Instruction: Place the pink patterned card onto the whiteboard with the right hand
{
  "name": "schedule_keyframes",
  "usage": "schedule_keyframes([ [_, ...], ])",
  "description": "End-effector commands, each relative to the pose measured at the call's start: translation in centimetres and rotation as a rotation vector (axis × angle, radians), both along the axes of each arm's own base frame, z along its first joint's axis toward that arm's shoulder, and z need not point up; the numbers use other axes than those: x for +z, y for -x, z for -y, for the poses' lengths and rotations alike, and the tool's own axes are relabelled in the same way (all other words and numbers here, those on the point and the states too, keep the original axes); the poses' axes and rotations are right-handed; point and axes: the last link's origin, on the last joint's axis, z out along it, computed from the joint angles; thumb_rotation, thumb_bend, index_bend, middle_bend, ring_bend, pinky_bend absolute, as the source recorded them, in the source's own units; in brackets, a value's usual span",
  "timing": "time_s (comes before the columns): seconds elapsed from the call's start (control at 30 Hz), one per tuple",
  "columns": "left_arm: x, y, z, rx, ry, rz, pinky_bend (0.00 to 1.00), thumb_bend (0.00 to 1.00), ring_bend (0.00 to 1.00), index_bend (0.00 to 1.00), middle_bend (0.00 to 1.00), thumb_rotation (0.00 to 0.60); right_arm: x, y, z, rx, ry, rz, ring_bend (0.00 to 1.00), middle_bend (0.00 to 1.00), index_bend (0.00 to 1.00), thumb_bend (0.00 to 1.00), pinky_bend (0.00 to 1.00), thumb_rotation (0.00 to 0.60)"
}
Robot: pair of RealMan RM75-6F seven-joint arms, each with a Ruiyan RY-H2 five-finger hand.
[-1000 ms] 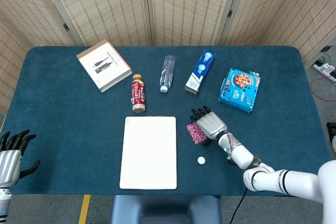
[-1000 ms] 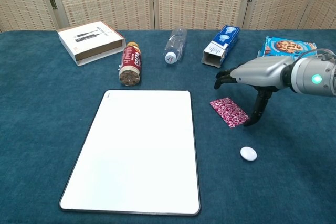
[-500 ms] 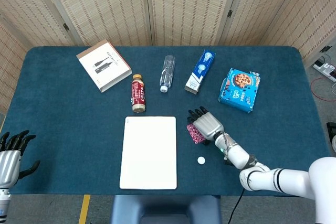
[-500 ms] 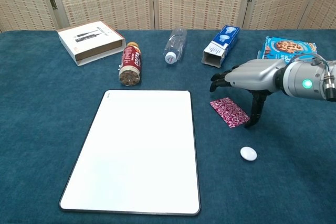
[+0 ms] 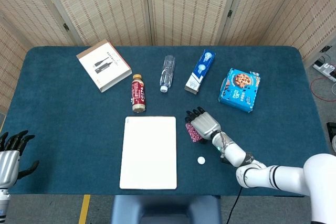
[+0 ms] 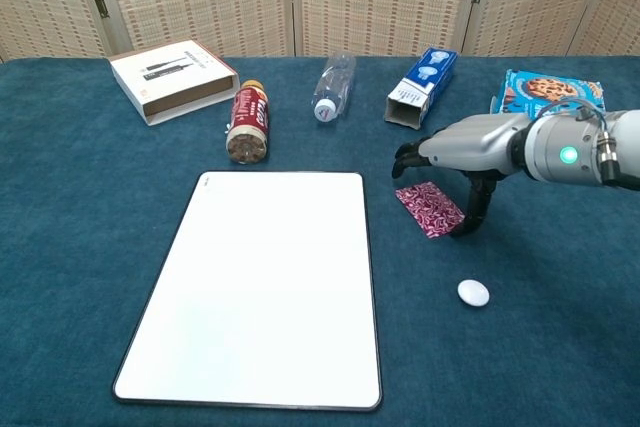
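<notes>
Sliding leftward since a moment ago, the right hand (image 6: 462, 152) arches over the pink patterned card (image 6: 430, 209), and the card has crept a little toward the whiteboard (image 6: 260, 287); off at the far left edge the left hand (image 5: 9, 156) waits idle, fingers spread. From whiteboard to card, the card lies flat on the table just beside the board's right edge, thumb planted at its corner, not gripped or lifted, so placing remains. No containers hold anything visible here.
</notes>
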Motion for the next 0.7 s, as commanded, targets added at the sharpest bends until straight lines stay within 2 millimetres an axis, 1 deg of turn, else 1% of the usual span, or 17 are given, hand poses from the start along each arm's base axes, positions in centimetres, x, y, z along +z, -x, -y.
schedule_keyframes([
  [0.03,0.0,0.1,0.1,0.003,0.002,0.0,0.0,0.29,0.19,0.23,0.18,0.6,0.1,0.0,0.0,-0.004,0.001,-0.003,0.0,0.07,0.24,0.28,0.0,0.544],
  [0.27,-0.1,0.2,0.1,0.004,0.004,0.001,0.0,0.29,0.19,0.23,0.18,0.6,0.2,0.3,0.0,-0.02,0.003,-0.011,0.0,0.07,0.24,0.28,0.0,0.546],
  [0.53,0.0,0.3,0.3,0.008,0.004,0.001,0.0,0.29,0.19,0.22,0.18,0.6,0.8,0.0,0.0,-0.017,0.026,0.012,0.0,0.07,0.24,0.28,0.0,0.544],
  [0.63,0.0,0.3,0.3,0.009,0.004,-0.001,0.0,0.29,0.19,0.22,0.18,0.6,1.2,-0.6,-0.1,0.009,0.039,0.034,0.0,0.07,0.24,0.28,0.0,0.546],
  [0.7,0.0,0.3,0.3,0.008,0.004,-0.001,0.0,0.29,0.19,0.22,0.18,0.6,1.2,-1.6,-0.4,0.043,0.037,0.053,0.0,0.07,0.24,0.28,0.0,0.545],
])
